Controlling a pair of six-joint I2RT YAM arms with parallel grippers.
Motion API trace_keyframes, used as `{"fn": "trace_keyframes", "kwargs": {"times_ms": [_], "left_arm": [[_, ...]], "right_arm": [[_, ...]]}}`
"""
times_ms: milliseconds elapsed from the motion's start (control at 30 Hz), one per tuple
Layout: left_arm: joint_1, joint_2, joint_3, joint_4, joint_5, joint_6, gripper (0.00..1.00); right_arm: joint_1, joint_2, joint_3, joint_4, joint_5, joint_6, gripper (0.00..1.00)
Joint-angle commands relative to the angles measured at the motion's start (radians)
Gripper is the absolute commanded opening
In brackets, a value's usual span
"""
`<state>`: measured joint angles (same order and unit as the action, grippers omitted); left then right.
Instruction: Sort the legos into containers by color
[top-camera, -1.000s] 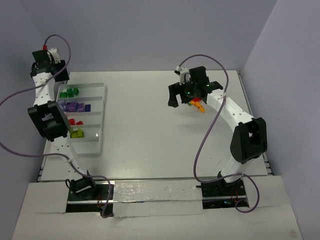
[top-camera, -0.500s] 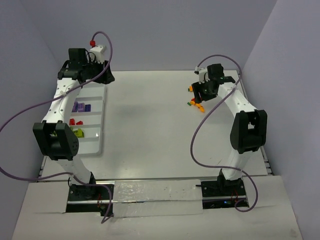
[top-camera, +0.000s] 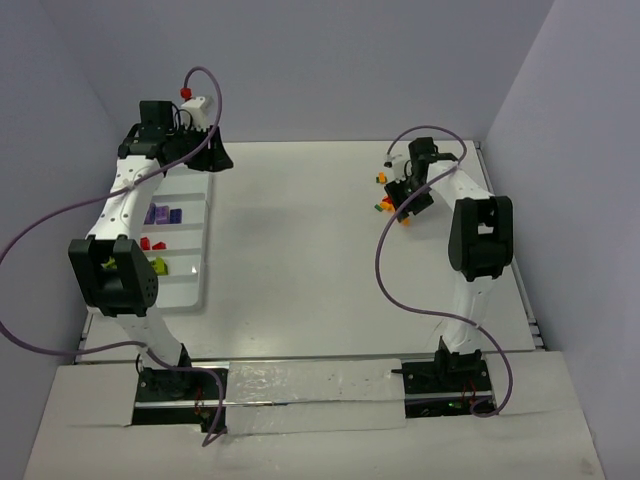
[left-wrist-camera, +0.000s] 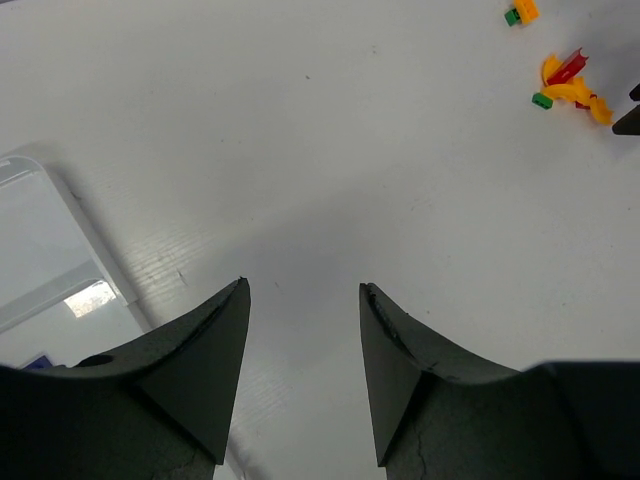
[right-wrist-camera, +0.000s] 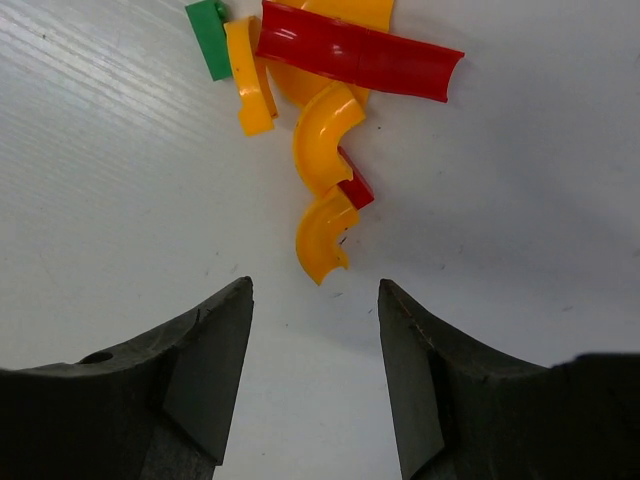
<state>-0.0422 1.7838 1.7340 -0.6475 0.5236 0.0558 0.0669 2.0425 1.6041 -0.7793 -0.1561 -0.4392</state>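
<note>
Task is judged partly done. In the tray (top-camera: 190, 285), on the left of the table (top-camera: 300, 260), purple (top-camera: 163, 214), red (top-camera: 150, 243) and lime bricks (top-camera: 158, 265) are seen in separate compts.; the far compt. is hidden by the L arm (top-camera: 120, 200). A small pile (right-wrist-camera: 320, 130) lies unsorted at far right, well apart from the tray: orange curved pcs., a red pc. (right-wrist-camera: 360, 50), a green one (right-wrist-camera: 210, 40). R gripper (right-wrist-camera: 315, 285) is held just above the pile, fingers apart, nothing gripped. L gripper (left-wrist-camera: 303, 290) is held by the tray's far corner, likewise apart & empty. No orange is seen binned, so approx. a handful of pcs. is judged still to be sorted.
</note>
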Motion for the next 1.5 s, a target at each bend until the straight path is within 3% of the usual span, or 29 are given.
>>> {"fn": "trace_keyframes", "kwargs": {"times_ms": [0, 833, 1267, 1467], "left_arm": [[0.001, 0.018, 0.053, 0.001, 0.038, -0.016, 0.57], [0.001, 0.043, 0.07, -0.012, 0.033, -0.019, 0.56], [0.001, 0.048, 0.072, -0.017, 0.034, -0.021, 0.56], [0.001, 0.053, 0.079, -0.02, 0.035, -0.02, 0.56]], "right_arm": [[-0.014, 0.032, 0.066, -0.017, 0.012, -0.043, 0.6], [-0.022, 0.131, 0.144, -0.093, -0.076, -0.103, 0.45], [-0.022, 0.17, 0.184, -0.073, -0.054, -0.074, 0.45], [-0.021, 0.172, 0.192, -0.065, -0.042, -0.066, 0.38]]}}
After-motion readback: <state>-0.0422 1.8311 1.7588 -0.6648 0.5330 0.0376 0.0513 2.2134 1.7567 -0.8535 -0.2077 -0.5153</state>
